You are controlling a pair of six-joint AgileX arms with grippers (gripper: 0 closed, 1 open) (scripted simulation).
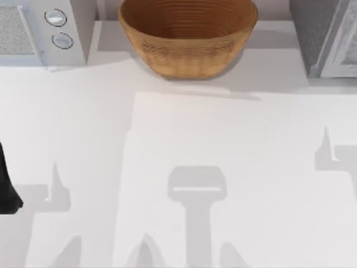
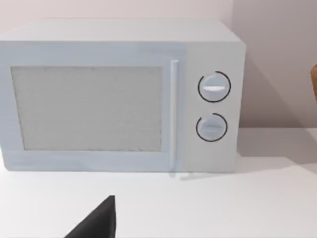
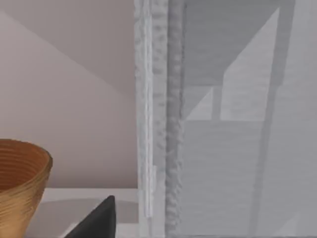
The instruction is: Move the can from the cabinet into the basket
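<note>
The tan woven basket (image 1: 188,34) stands at the back middle of the table, and its rim also shows in the right wrist view (image 3: 20,178). The grey speckled cabinet (image 1: 318,33) with its white-framed door is at the back right. It looms close in the right wrist view (image 3: 163,124), with a dark part of my right gripper (image 3: 96,222) in front of it. The can is hidden. My left arm (image 1: 6,187) sits at the table's left edge, and a dark part of my left gripper (image 2: 98,222) faces the white appliance.
A white appliance (image 1: 39,30) with two round knobs stands at the back left and is seen front-on in the left wrist view (image 2: 124,94). The white table (image 1: 184,139) spreads out in front of the basket, crossed by arm shadows.
</note>
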